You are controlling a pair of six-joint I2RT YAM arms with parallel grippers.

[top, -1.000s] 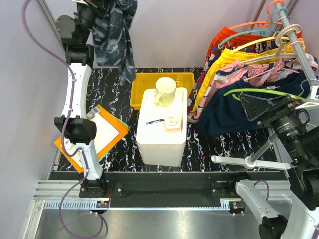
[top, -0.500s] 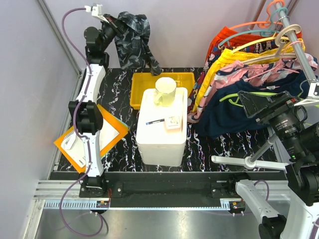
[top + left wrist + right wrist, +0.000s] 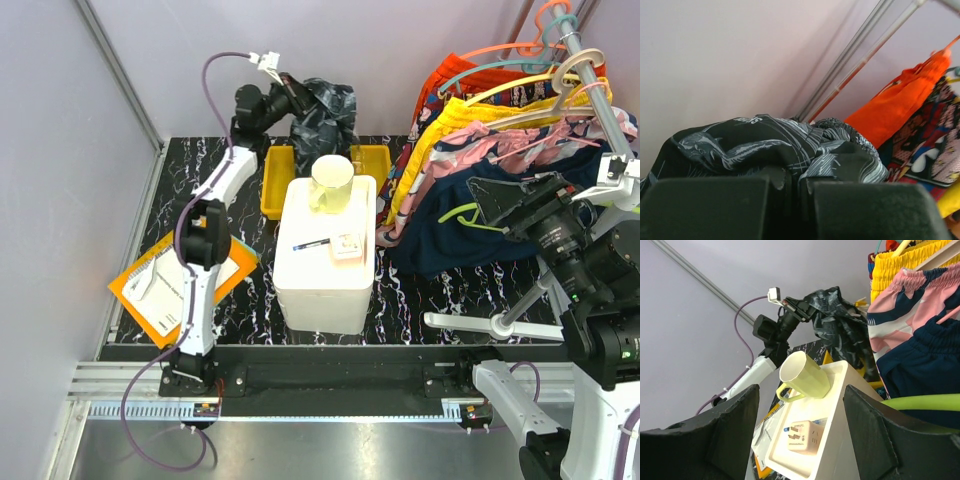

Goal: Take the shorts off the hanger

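Note:
My left gripper [image 3: 292, 97] is shut on the charcoal marbled shorts [image 3: 325, 120], which hang bunched over the back of the yellow bin [image 3: 276, 180]. In the left wrist view the fingers [image 3: 715, 210] pinch the same cloth [image 3: 755, 145]. The plain navy shorts [image 3: 445, 250] hang behind a bare green hanger [image 3: 462, 212] at the rack's near end. My right gripper [image 3: 495, 205] is open and empty, right beside that hanger. The right wrist view shows the navy shorts [image 3: 925, 365], the green hanger [image 3: 920, 402] and the marbled shorts [image 3: 840, 322].
A white box [image 3: 322, 280] at mid-table carries a pale green mug [image 3: 331, 182], a pen and a plug adapter [image 3: 346, 245]. An orange clipboard with a notebook [image 3: 150, 290] lies left. The rack [image 3: 600, 90] holds yellow, pink floral, orange and printed garments.
My left arm has swung right and down, carrying the marbled shorts from the back-left corner to over the yellow bin. My right gripper has shifted slightly toward the rack.

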